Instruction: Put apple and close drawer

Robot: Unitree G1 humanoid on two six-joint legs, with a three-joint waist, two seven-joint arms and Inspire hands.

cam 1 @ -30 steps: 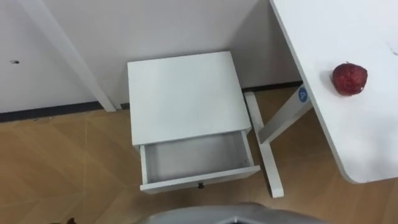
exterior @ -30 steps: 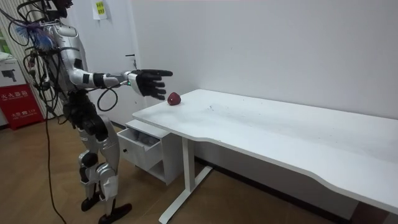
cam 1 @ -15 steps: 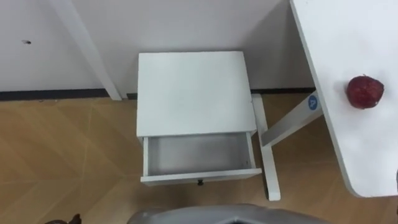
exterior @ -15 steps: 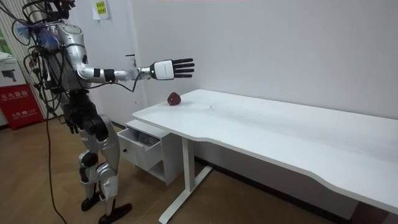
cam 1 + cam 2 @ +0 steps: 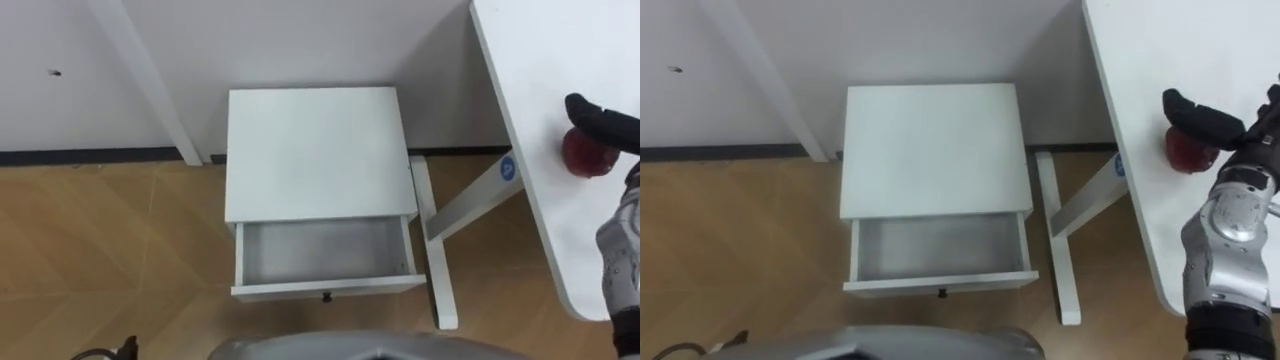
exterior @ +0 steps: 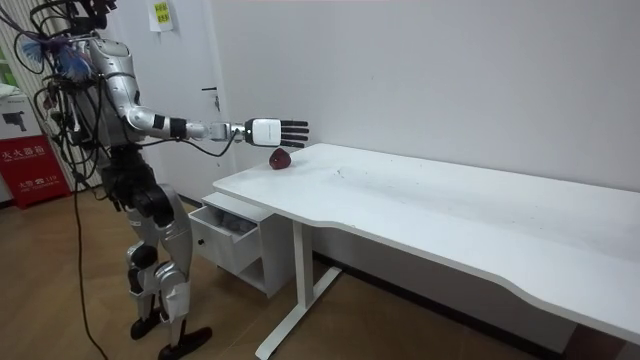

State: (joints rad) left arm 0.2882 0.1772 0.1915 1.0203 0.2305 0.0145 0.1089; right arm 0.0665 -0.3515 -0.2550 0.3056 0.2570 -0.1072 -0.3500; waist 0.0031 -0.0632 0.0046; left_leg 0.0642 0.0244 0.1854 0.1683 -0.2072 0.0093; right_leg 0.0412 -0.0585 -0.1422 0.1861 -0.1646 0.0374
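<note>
The apple (image 5: 1183, 152) is seen lying on the white table (image 5: 1210, 45), close to the table's end nearest the robot and not in the drawer. The right hand (image 6: 268, 131) is held out flat over it, with the fingers stretched straight and nothing gripped. In the eye views a dark finger is laid across the apple's upper edge, while in the room view the hand is shown just above the fruit. Whether they touch cannot be told. The small white cabinet (image 5: 932, 145) is placed against the wall, just beside the table's leg (image 5: 1055, 255). Its drawer (image 5: 940, 284) is pulled out toward the robot, and the pale inside is bare. The robot is shown standing upright on the wooden floor (image 5: 740, 240), facing the cabinet, with its right arm extended toward the table.
</note>
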